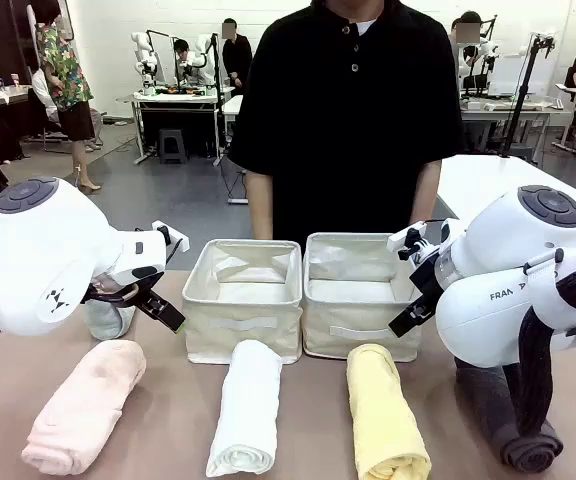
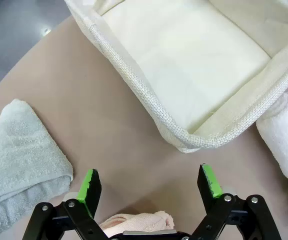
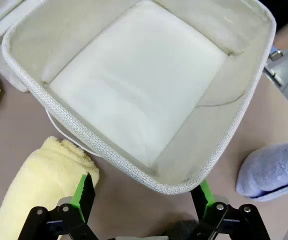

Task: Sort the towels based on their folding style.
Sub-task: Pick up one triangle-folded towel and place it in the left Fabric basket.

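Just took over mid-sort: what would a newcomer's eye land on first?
The left bin and right bin stand side by side mid-table. Nearer the robot lies a row of rolled towels: pink towel, white towel, yellow towel, dark grey towel. Left gripper and right gripper flank the bins, open.

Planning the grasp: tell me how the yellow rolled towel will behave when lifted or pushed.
The yellow rolled towel looks like soft terry, so it would probably squash when gripped. No tie shows on the roll, so lifted by one end it may sag or unroll. Lying on its side, it could roll if pushed sideways.
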`<action>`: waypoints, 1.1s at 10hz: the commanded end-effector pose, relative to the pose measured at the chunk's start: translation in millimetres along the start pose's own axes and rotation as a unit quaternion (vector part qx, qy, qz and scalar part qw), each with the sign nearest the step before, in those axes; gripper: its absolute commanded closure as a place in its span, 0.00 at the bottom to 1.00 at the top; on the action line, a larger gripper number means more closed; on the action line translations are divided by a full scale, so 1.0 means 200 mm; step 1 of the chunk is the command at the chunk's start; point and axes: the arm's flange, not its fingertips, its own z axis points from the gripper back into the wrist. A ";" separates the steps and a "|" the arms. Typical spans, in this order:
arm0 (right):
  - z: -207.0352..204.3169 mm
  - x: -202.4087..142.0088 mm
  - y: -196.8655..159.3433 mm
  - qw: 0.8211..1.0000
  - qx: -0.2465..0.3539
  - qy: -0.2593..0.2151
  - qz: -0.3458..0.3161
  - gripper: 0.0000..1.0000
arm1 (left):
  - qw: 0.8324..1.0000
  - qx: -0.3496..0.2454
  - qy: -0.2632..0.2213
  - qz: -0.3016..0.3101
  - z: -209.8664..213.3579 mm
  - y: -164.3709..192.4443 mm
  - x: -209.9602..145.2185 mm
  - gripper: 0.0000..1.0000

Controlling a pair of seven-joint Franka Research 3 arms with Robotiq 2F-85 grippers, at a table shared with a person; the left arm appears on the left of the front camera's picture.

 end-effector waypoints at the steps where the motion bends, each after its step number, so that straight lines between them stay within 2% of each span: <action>1: 0.00 0.00 0.00 1.000 0.000 0.000 0.000 0.00 | 1.000 0.000 0.000 0.000 0.00 0.00 0.00 0.00; 11: 0.00 0.00 0.00 1.000 0.000 0.000 0.000 0.00 | 1.000 0.000 0.000 0.000 0.00 0.00 0.00 0.00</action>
